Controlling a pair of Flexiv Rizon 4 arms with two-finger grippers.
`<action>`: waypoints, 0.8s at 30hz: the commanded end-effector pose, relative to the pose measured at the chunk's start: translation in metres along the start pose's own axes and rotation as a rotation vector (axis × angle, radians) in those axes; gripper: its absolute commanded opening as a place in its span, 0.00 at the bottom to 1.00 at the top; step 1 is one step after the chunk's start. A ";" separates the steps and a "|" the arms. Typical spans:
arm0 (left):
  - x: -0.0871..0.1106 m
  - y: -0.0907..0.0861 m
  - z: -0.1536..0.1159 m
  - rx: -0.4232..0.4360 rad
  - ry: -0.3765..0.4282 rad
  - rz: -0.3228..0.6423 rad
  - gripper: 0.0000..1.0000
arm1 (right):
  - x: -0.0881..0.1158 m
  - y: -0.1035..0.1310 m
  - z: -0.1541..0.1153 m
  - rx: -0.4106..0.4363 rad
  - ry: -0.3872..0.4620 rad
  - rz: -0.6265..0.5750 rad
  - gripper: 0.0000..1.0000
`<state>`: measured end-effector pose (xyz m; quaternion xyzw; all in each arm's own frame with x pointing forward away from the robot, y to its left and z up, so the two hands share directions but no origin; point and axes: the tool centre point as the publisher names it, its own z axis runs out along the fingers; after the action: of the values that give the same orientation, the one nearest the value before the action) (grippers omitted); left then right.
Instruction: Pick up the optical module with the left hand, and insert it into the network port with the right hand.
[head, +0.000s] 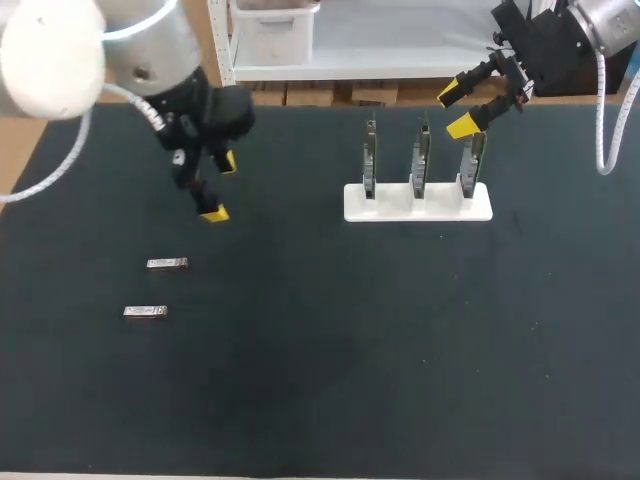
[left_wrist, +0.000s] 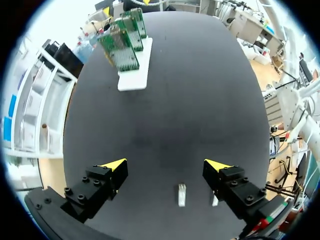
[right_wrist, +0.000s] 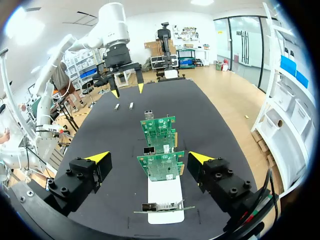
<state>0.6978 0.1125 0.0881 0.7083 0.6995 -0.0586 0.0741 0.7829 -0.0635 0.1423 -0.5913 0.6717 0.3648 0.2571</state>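
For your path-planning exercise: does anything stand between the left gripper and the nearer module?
Nothing visible does. The open left gripper hangs clear of the nearer module, with nothing between them; the other module lies farther off.

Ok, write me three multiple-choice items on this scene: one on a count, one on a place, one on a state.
1. How many circuit boards stand in the white stand? A two, B three, C five.
2. Where do the two optical modules lie? A in the white stand, B on the table by the left hand, C stacked on each other.
3. How is the left hand? A open and empty, B shut on a module, C shut on a board.
Key: 1 B, three boards stand upright in a row. 2 B, both lie flat and apart on the table near the left hand. 3 A, its fingers stand wide apart and touch nothing.
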 end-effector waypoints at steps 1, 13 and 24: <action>0.023 -0.026 0.003 -0.154 0.073 -0.012 1.00 | 0.000 0.001 0.000 0.003 0.000 0.000 1.00; 0.068 -0.050 0.027 -0.167 0.245 -0.055 1.00 | 0.000 0.001 0.000 0.003 0.000 0.000 1.00; 0.094 -0.053 0.046 -0.122 0.251 -0.083 1.00 | 0.000 0.001 0.000 0.003 0.000 0.000 1.00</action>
<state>0.6449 0.1926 0.0285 0.6736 0.7348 0.0747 0.0265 0.7829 -0.0635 0.1423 -0.5913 0.6717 0.3648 0.2571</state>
